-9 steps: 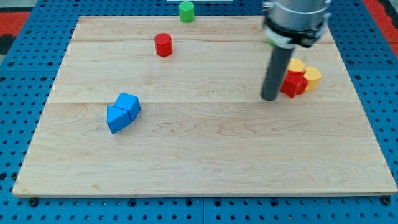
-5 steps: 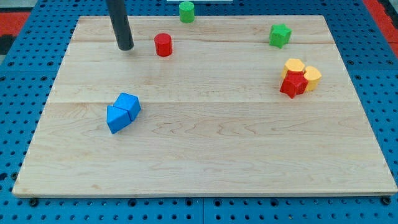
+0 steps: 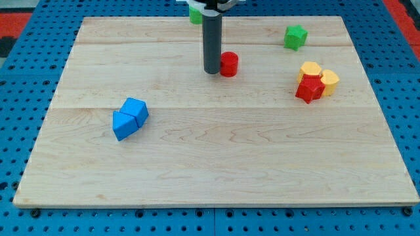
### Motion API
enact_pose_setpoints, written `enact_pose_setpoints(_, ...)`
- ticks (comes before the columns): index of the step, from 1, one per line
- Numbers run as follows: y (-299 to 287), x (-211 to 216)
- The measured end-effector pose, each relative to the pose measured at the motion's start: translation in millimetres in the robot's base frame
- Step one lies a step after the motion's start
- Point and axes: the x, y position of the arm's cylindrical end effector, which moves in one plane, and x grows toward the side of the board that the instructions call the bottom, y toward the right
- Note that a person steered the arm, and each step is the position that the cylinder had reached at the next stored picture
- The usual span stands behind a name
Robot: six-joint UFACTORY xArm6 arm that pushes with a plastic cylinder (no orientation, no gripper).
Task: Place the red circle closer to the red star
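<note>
The tip (image 3: 212,71) sits against the red circle's (image 3: 229,64) left side, seemingly touching, to push it right toward the red star (image 3: 308,88); there is no gripper.

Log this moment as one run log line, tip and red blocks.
my tip: touching red circle on its left | red star: to the right, against yellow blocks | gap: open

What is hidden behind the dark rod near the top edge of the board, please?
A green block shows only as a sliver at the rod's left; the rod covers the rest, but I saw earlier that it is a cylinder. My tip touches the red circle's left side.
</note>
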Motion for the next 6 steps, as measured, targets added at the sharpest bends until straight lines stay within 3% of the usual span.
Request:
enact_pose_setpoints(2, 19, -33)
enact_pose_setpoints(5, 130, 13)
enact_pose_setpoints(6, 115, 8)
